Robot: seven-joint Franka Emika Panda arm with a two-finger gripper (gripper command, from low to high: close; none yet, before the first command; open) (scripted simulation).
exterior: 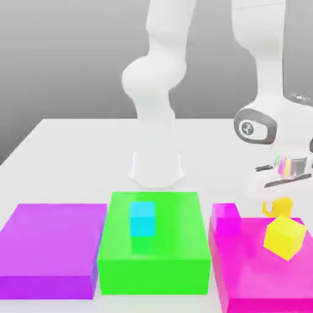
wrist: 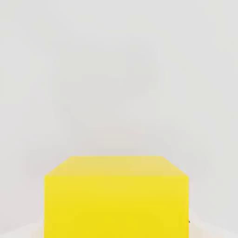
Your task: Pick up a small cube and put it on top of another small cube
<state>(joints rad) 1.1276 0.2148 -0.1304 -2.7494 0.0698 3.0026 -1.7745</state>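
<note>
Showing the arm's claw [exterior: 278,206] at the exterior view's right, its grip state impossible to tell, small golden-yellow cube [exterior: 276,208] just beneath it, brighter lemon-yellow cube [exterior: 284,237] tilted over flat magenta block [exterior: 244,269], small cyan cube [exterior: 142,219] on flat green block [exterior: 153,257], white counter [exterior: 73,159].

the counter [exterior: 73,140] is white. the flat blocks are purple [exterior: 49,247], green [exterior: 156,257] and magenta [exterior: 257,275]. the small cubes are cyan [exterior: 142,219], magenta [exterior: 227,219], golden yellow [exterior: 276,208] and lemon yellow [exterior: 284,237]. the arm [exterior: 156,85] is white.
</note>
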